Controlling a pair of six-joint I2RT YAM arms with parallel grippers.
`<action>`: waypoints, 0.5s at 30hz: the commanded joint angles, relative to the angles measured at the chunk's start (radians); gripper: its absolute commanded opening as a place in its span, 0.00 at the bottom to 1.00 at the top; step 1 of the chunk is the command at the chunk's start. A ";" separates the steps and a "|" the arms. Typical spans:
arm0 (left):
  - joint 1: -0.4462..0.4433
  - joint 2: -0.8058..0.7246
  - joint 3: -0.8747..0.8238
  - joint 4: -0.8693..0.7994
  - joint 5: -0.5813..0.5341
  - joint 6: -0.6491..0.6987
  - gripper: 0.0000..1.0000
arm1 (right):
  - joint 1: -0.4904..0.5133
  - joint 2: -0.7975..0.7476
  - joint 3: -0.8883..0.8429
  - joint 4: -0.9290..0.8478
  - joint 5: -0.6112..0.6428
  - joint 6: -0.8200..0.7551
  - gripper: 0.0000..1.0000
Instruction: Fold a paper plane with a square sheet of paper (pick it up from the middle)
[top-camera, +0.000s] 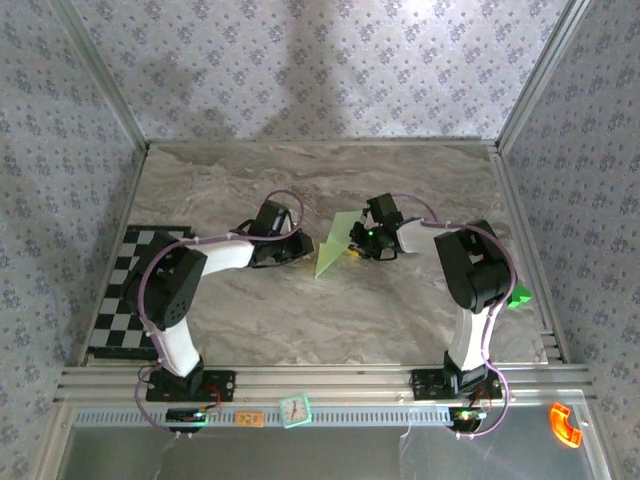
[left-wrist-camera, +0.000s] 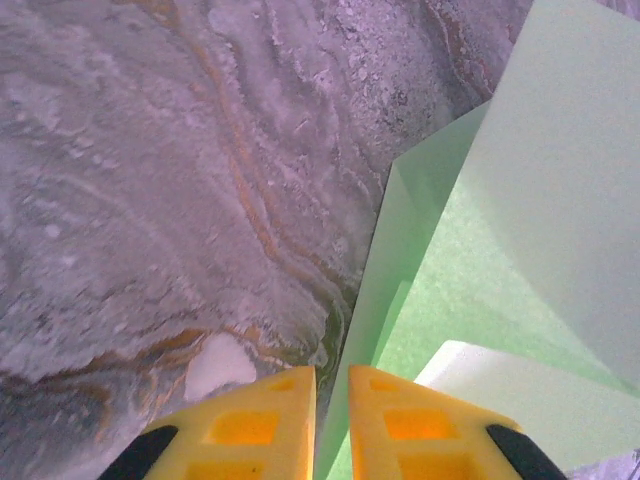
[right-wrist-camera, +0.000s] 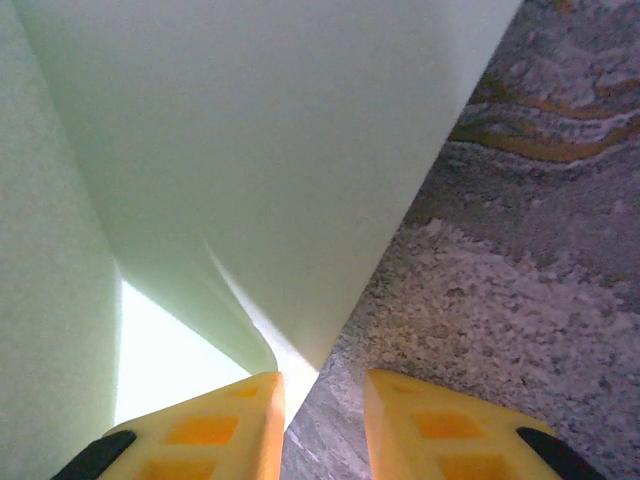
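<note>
The pale green sheet of paper (top-camera: 336, 246) sits partly folded in the middle of the marble table, with flaps lifted off the surface. My left gripper (top-camera: 303, 250) is at its left edge. In the left wrist view, a paper edge (left-wrist-camera: 372, 300) runs down into the narrow gap between the yellow fingers (left-wrist-camera: 255, 425) of the left gripper (left-wrist-camera: 332, 378), and a sliver of marble still shows beside it. My right gripper (top-camera: 362, 243) is at the paper's right side. In the right wrist view it stands only partly open (right-wrist-camera: 324, 385), and a raised paper corner (right-wrist-camera: 300, 345) reaches down by its left finger (right-wrist-camera: 215, 425).
A black-and-white checkered mat (top-camera: 125, 290) lies at the table's left edge. A small bright green block (top-camera: 519, 297) is by the right rail. A small square clock (top-camera: 295, 409) and an orange piece (top-camera: 565, 423) rest on the near ledge. Patterned walls enclose the table.
</note>
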 joint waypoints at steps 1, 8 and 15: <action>-0.009 -0.064 -0.035 0.061 0.006 -0.033 0.16 | 0.013 0.040 0.033 -0.032 0.010 -0.021 0.29; -0.026 -0.056 -0.097 0.274 0.111 -0.140 0.14 | 0.014 0.043 0.039 -0.043 0.014 -0.022 0.29; -0.047 0.067 -0.022 0.314 0.151 -0.182 0.12 | 0.013 0.035 0.029 -0.024 0.003 -0.007 0.30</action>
